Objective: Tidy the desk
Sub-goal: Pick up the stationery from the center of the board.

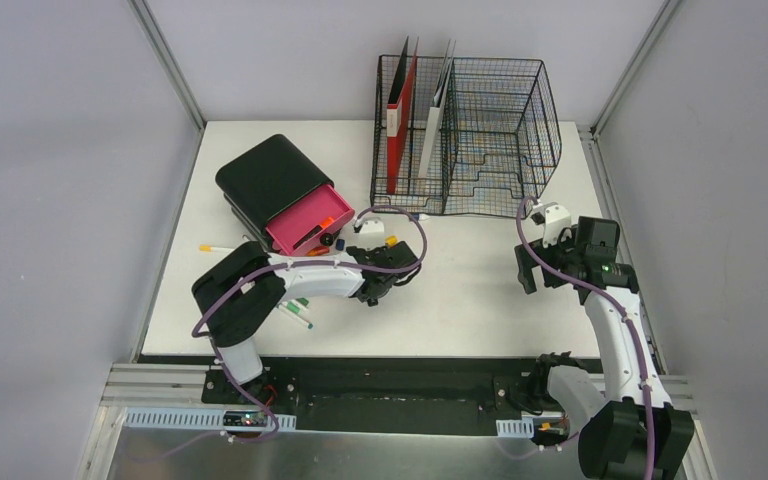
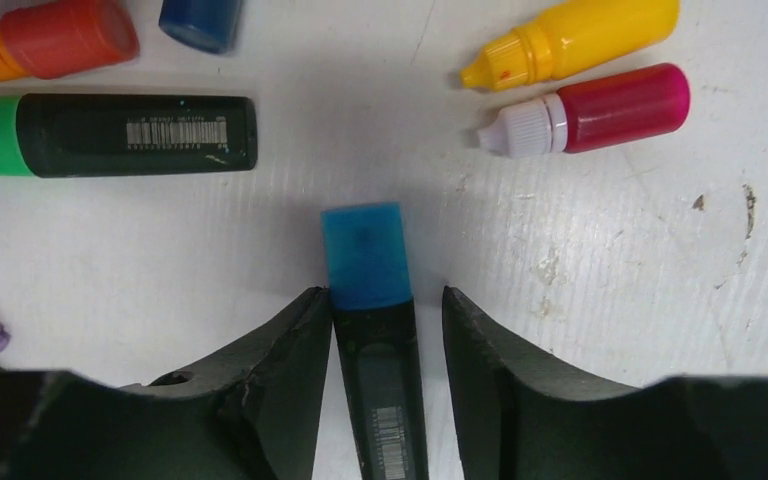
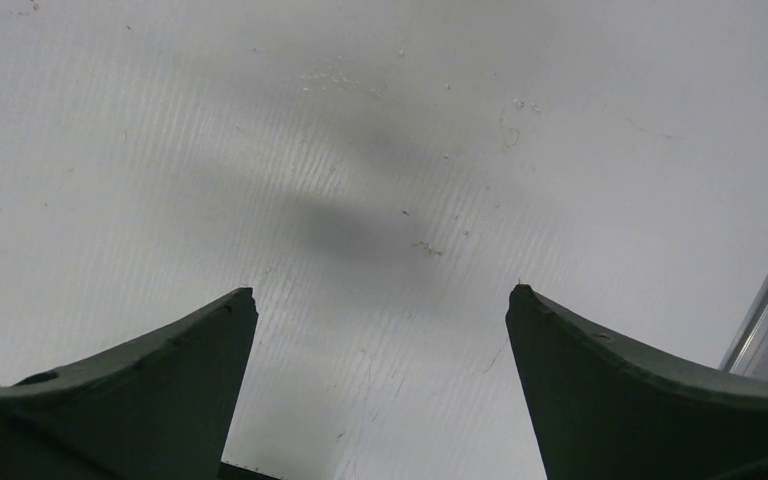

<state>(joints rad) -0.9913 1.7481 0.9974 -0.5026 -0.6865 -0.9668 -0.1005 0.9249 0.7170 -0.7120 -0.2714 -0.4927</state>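
The tabletop (image 1: 480, 300) you are tidying fills the floor of the grey-walled bay ahead of both arm bases. It carries the black wire rack (image 1: 500, 130) at its far edge and, left of that, the black drawer box (image 1: 265, 175) with its pink drawer (image 1: 305, 225) pulled out. By my reading you are in the pick-up step of clearing loose stationery. The left fingers (image 2: 270, 400) stand partly spread either side of a blue-capped highlighter (image 2: 365, 260); one touches its barrel and the other shows a sliver of tabletop beside it, so nothing is pinched yet. The next move calls for you to bring them in squarely on the barrel, lift clear of the neighbours and carry it to a container, probably the open drawer. The right fingers (image 3: 140, 390) are spread wide over bare tabletop, holding nothing, well apart from the clutter. Only the overhead view shows you the rack, the box and where each arm sits; there the left arm hides the highlighter. Only the left wrist view shows the grasp itself and what lies near it: a green highlighter (image 2: 110, 135) off to one side, a yellow bottle (image 2: 580, 35) and a magenta bottle (image 2: 610, 105) just beside each other, and an orange bottle (image 2: 55, 38).
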